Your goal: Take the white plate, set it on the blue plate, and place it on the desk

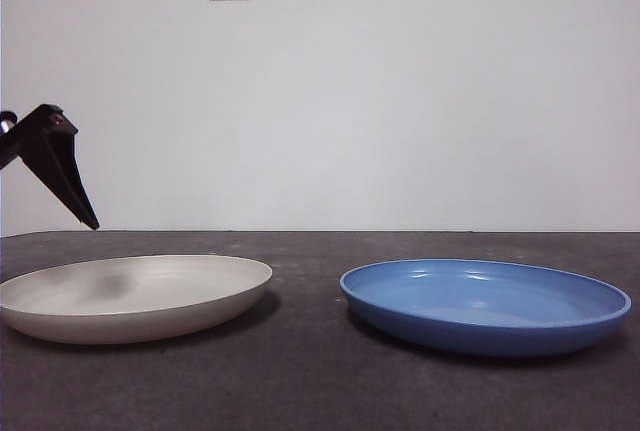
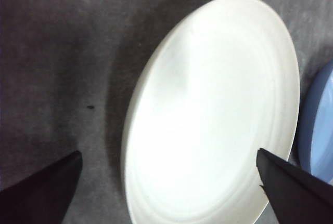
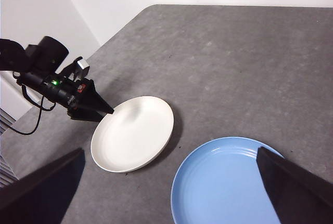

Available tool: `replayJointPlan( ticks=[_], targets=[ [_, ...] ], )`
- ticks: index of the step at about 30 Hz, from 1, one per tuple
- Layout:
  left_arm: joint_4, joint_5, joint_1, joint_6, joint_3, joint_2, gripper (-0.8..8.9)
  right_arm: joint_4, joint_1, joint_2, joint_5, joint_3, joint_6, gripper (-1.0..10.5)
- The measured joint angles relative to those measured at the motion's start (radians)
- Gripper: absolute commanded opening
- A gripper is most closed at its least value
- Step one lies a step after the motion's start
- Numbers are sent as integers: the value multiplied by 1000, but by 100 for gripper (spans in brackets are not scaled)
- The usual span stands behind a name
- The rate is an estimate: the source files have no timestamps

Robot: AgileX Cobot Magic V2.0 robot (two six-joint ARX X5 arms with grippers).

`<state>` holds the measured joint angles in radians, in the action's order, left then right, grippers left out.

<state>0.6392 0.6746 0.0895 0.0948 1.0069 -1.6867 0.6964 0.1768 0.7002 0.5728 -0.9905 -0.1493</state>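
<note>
From the front I see the white plate [image 1: 135, 296] and the blue plate [image 1: 486, 303] lying side by side but apart on the table [image 1: 320, 391], so nothing is stacked yet. My left claw [image 1: 62, 171] hangs above the white plate's far edge.

My left wrist camera shows that claw spread wide over the plate, holding nothing.

From the right wrist, my right claw [image 3: 171, 193] waits high over the blue plate, jaws wide and empty. I judge the pickup, stacking and return all remain.
</note>
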Motion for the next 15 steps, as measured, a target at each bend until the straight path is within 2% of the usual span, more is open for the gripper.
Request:
replayJointPlan(
  ticks=[5, 10, 13, 15],
  targets=[
    [0, 23, 0, -8, 0, -21, 534, 0, 0, 0, 0, 0, 0, 604],
    [-1, 7, 0, -10, 0, -21, 329, 0, 0, 0, 0, 0, 0, 604],
    [0, -24, 0, -11, 0, -21, 246, 0, 0, 0, 0, 0, 0, 604],
    [0, -29, 0, -11, 0, -22, 223, 0, 0, 0, 0, 0, 0, 604]
  ],
)
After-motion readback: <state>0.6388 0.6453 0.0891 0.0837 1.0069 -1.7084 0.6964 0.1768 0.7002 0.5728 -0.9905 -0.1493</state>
